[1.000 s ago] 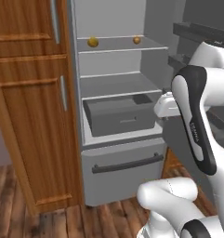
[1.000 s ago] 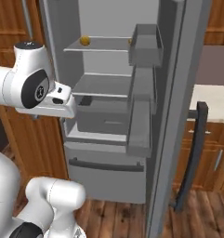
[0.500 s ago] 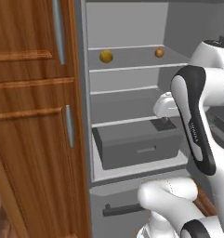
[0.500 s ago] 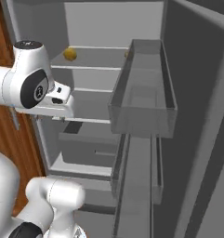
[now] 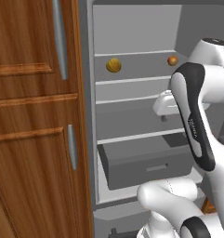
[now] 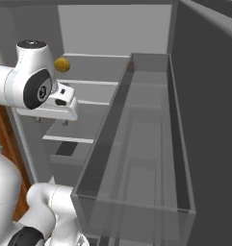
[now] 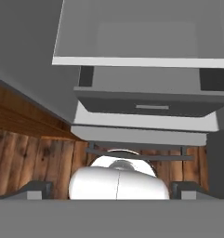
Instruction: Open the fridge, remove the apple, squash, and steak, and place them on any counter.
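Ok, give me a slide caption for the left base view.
Open fridge with squash and apple on an upper shelf, white arm alongside.

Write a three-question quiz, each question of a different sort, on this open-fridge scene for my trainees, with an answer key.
1. True or false: the fridge door is shut.
2. Multiple choice: the squash and apple sit on A) the same upper shelf, B) the floor, C) the dark drawer.
3. Fill in: the gripper jaws are ____ and hold nothing.

Key: 1 false. 2 A. 3 open.
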Motion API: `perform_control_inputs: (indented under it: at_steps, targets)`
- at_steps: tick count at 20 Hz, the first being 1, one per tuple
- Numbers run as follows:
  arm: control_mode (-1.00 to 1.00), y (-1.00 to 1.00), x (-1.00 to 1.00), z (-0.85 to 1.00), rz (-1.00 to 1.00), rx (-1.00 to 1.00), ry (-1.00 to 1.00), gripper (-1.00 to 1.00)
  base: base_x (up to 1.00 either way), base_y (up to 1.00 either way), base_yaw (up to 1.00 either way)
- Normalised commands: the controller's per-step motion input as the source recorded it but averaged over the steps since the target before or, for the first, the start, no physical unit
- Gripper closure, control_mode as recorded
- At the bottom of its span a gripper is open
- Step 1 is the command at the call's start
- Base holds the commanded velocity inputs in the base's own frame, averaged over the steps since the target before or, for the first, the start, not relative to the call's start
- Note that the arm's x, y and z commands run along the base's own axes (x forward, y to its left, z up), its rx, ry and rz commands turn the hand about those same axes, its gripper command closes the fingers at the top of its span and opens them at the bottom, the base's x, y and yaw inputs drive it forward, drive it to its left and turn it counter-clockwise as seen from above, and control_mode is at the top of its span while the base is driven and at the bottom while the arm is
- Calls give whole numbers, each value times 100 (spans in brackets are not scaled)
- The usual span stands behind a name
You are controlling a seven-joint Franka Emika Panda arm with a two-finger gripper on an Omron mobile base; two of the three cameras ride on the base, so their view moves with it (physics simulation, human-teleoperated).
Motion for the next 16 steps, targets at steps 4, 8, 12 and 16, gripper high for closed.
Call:
perform_control_inputs:
  at_steps: [4,8,12,16]
  targets:
    - [-100,-18,0,2,0,7,0,-100,0,0,0]
    - [-100,-18,18,25,0,0,-1,-100,0,0,0]
    - [-100,-1,34,37,0,0,-15,-100,0,0,0]
    - [-100,0,40,45,-2,0,-10,-100,0,0,0]
